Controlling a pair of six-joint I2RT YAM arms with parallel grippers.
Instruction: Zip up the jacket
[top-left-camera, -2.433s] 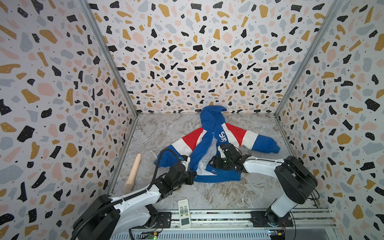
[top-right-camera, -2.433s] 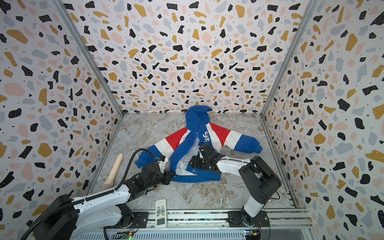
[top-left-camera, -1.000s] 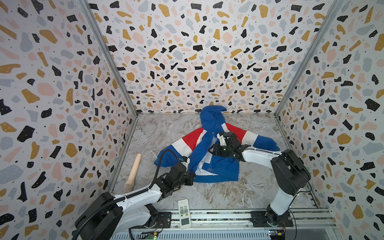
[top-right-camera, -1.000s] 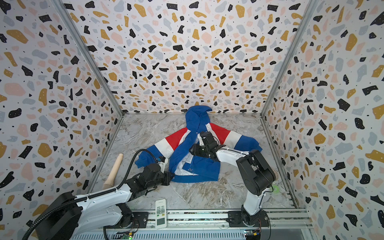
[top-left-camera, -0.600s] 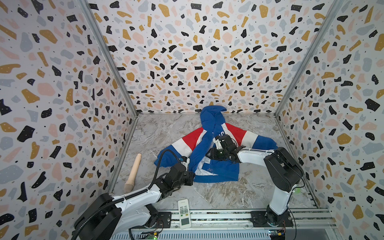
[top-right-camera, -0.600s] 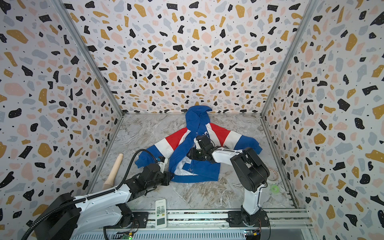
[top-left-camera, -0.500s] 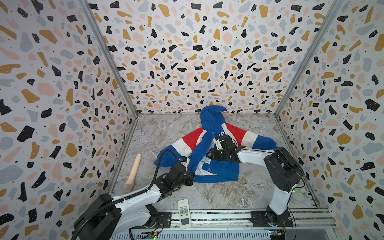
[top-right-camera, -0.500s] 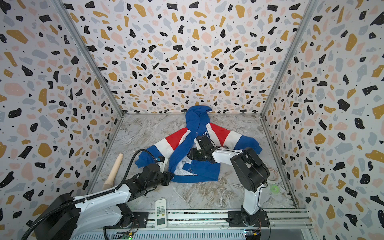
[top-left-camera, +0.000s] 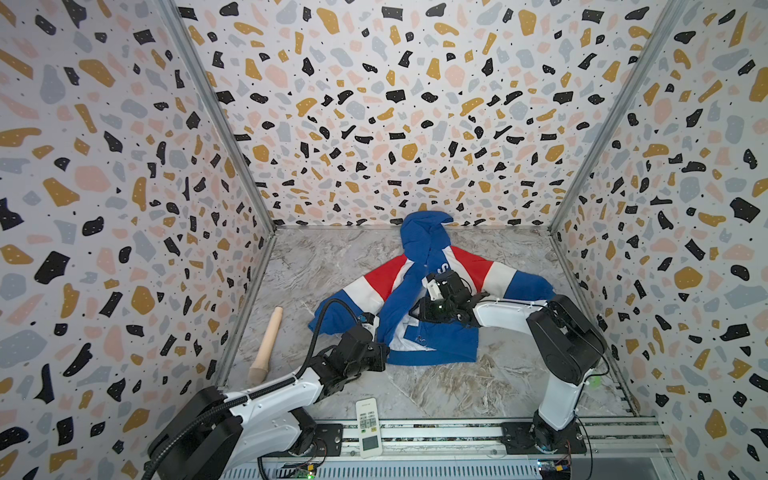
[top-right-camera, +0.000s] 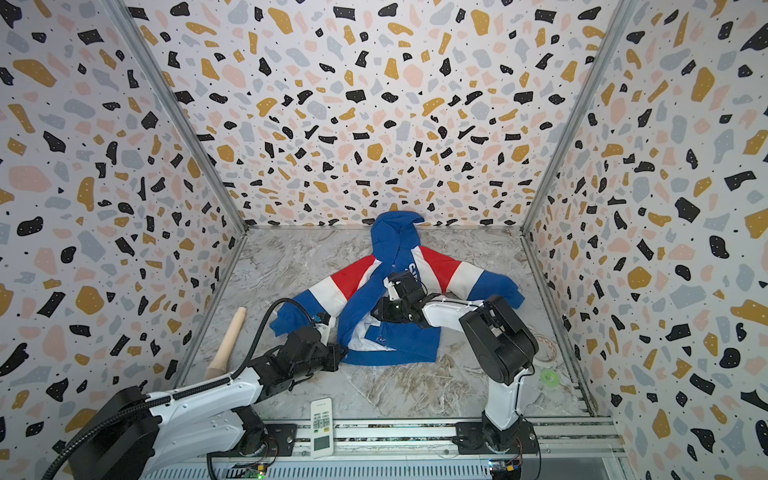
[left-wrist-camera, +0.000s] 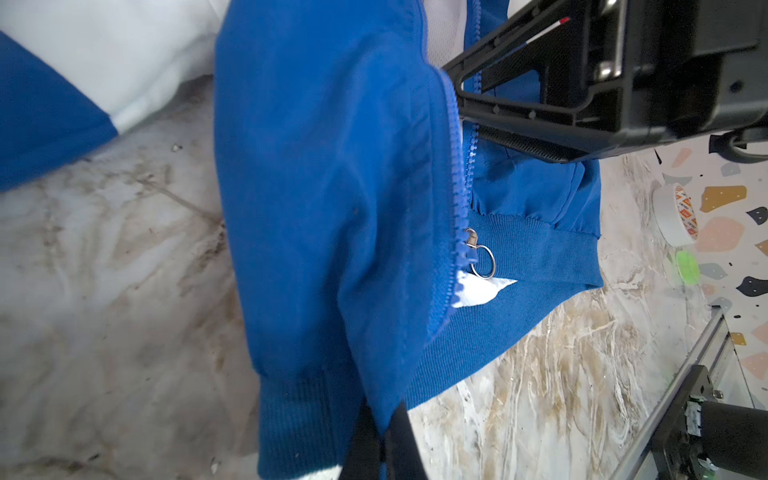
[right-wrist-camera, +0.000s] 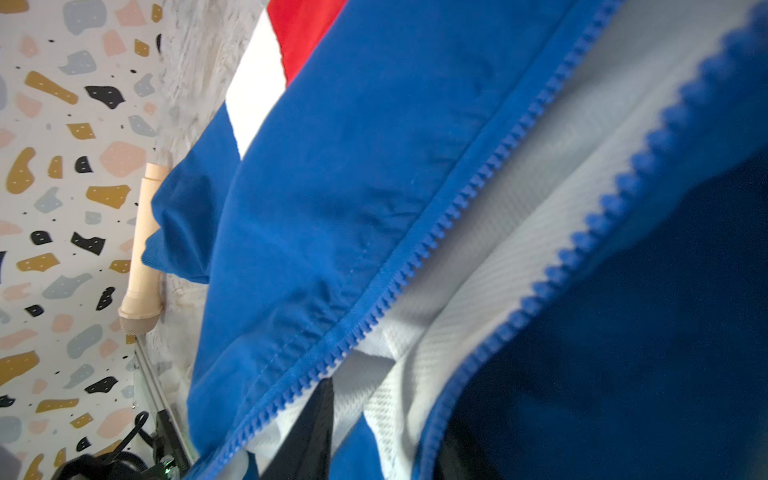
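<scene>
The blue jacket (top-left-camera: 440, 345) (top-right-camera: 399, 347) lies unzipped on the marble floor, hood toward the back wall, red and white sleeves spread out. My left gripper (top-left-camera: 384, 353) (top-right-camera: 338, 353) (left-wrist-camera: 380, 432) is shut on the bottom hem of the left front panel. The zip slider with its ring pull (left-wrist-camera: 478, 253) sits low, near the hem. My right gripper (top-left-camera: 415, 311) (top-right-camera: 376, 309) (right-wrist-camera: 382, 449) hovers over the middle of the jacket. Its fingers (left-wrist-camera: 519, 141) stand apart around the right panel's zip edge and white lining.
A wooden pin (top-left-camera: 266, 345) (top-right-camera: 226, 336) lies by the left wall. A white remote (top-left-camera: 368, 428) rests on the front rail. A tape roll (left-wrist-camera: 673, 212) and a green disc (top-right-camera: 549, 377) sit near the right wall. Patterned walls enclose three sides.
My right gripper moved toward the hood and slightly left, along the open zip edge, and its jaws have narrowed. The left gripper kept its hold on the hem.
</scene>
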